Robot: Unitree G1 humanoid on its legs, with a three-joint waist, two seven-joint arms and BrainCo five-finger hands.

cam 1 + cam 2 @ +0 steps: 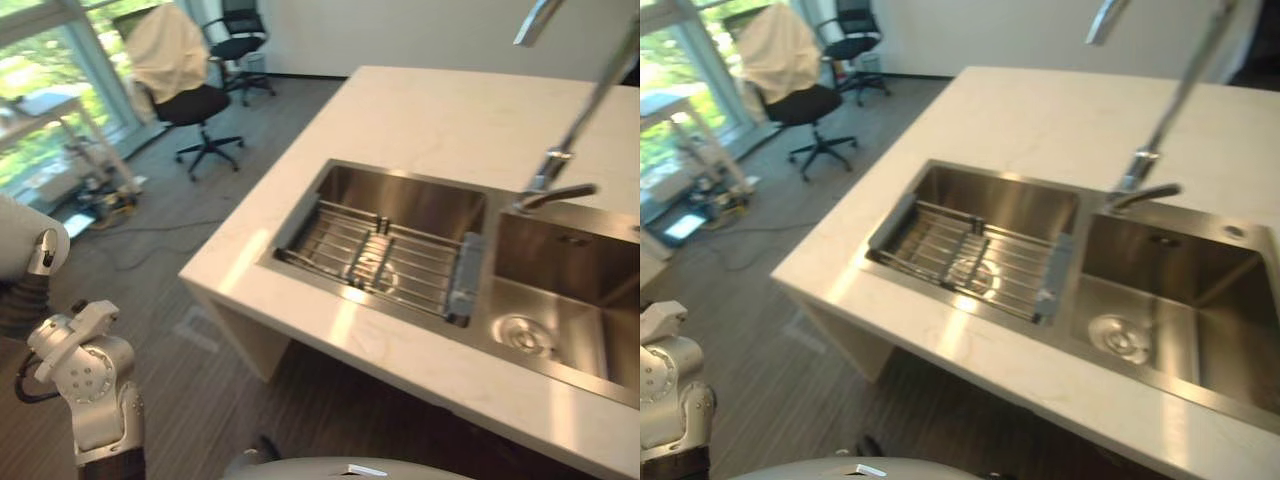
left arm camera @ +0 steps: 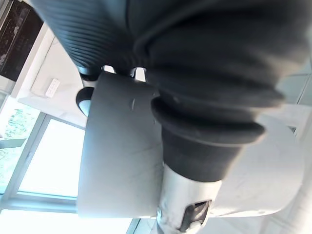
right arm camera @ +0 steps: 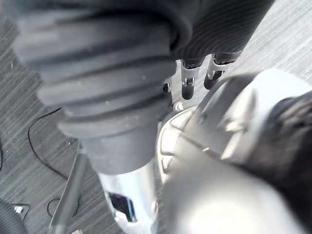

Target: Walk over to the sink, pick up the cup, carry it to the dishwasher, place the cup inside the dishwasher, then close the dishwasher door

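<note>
While the sink [image 1: 420, 200] lies just ahead, the step in hand reads as carrying the cup to the dishwasher. A wire rack [image 1: 400, 265] sits inside the sink's left basin. Where the cup is, I cannot tell. Left hand [image 2: 97, 39]: grip cannot be told; right hand [image 3: 209, 29]: empty. Next: bring the cup to the dishwasher and place it inside.

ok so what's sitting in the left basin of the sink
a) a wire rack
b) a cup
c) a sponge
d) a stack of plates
a: a wire rack of metal bars lies in the left basin of the sink, reaching from one side of it to the other.
</note>
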